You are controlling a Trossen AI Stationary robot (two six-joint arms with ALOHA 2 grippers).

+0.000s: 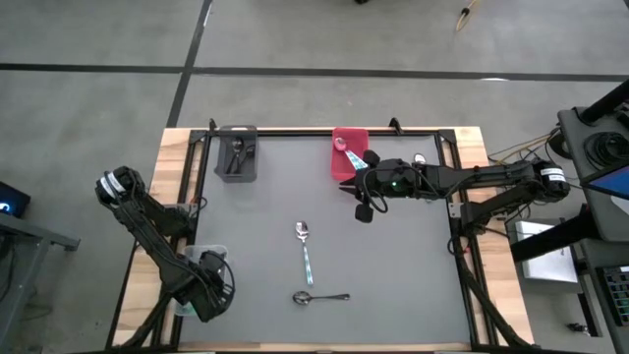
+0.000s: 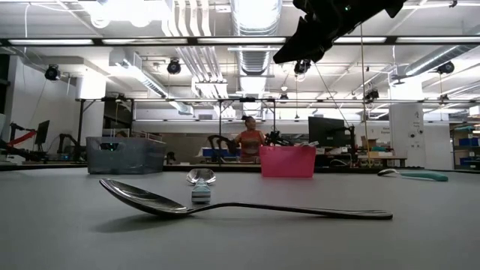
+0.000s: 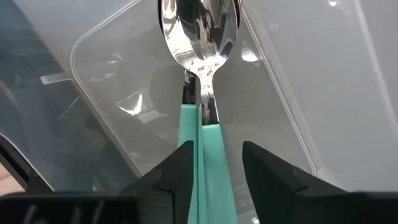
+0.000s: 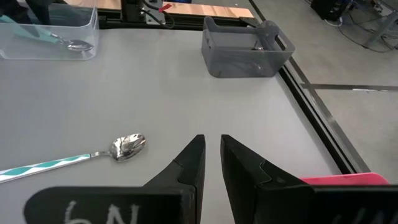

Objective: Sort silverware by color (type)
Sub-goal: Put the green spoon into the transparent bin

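Your left gripper (image 3: 214, 165) is sitting over the clear plastic bin (image 3: 112, 93) at the table's (image 1: 393, 265) front-left corner, fingers parted around a teal-handled spoon with a shiny bowl (image 3: 202, 37); grip contact is unclear. Your right gripper (image 4: 211, 155) is hanging nearly pinched together, empty, beside the red bin (image 1: 346, 157) at the back edge. A striped-handle spoon (image 1: 306, 251) and an all-metal spoon (image 1: 319, 296) are lying mid-table toward the front. The grey bin (image 1: 237, 157) is sitting back-left.
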